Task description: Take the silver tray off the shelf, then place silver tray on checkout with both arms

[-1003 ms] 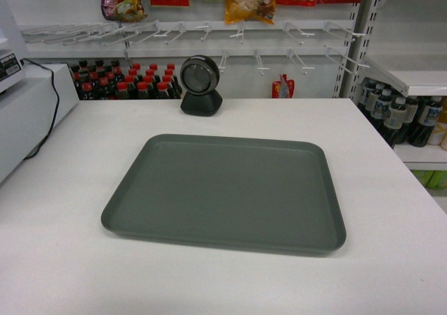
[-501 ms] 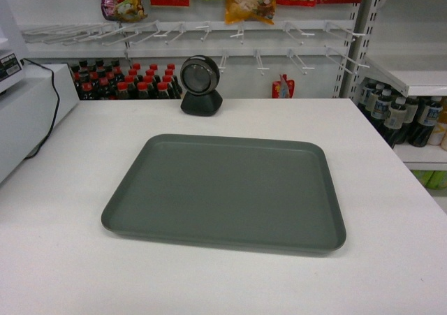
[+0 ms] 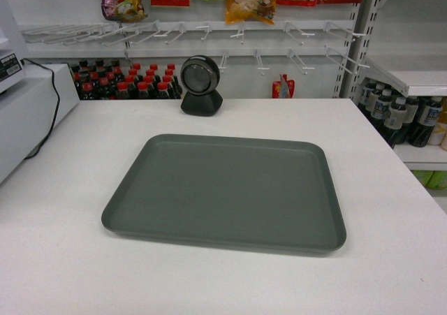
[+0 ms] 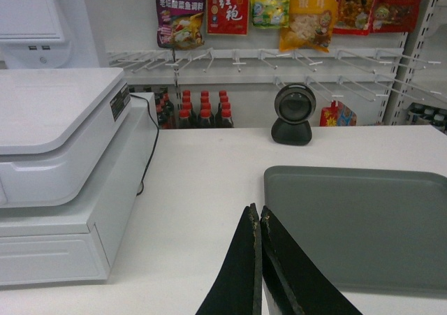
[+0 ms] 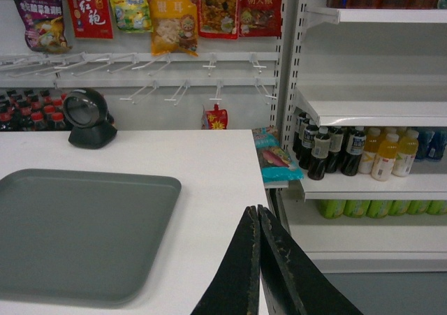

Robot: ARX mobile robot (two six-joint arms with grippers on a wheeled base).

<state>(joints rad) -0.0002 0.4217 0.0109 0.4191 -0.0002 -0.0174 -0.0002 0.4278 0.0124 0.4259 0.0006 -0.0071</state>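
Evidently, nothing is seen to have shifted over the last second: the silver tray (image 3: 225,193) lies flat on the checkout (image 3: 377,154) exactly where it lay in both earlier head pictures, with the round black scanner (image 3: 201,86) standing apart from it at about twelve o'clock. No arm is seen in the head view.

In the left wrist view the left gripper (image 4: 260,221) is shown pulled back over bare counter, its thin black fingers pressed together on nothing, with the tray's near left corner lying just off at about two o'clock. The white till machine (image 4: 56,161) is seen at nine o'clock. In the right wrist view the right gripper (image 5: 258,214) is likewise pinched closed and empty, held near the counter's right edge, and the tray is found at about nine o'clock, well clear of the fingers. The white shelf (image 5: 363,105) is seen at one o'clock, bare on its upper board, with bottles (image 5: 349,151) stocked on the board beneath.

From this stillness it is judged that the tray is already delivered and let go, and that little or nothing is left to be done.
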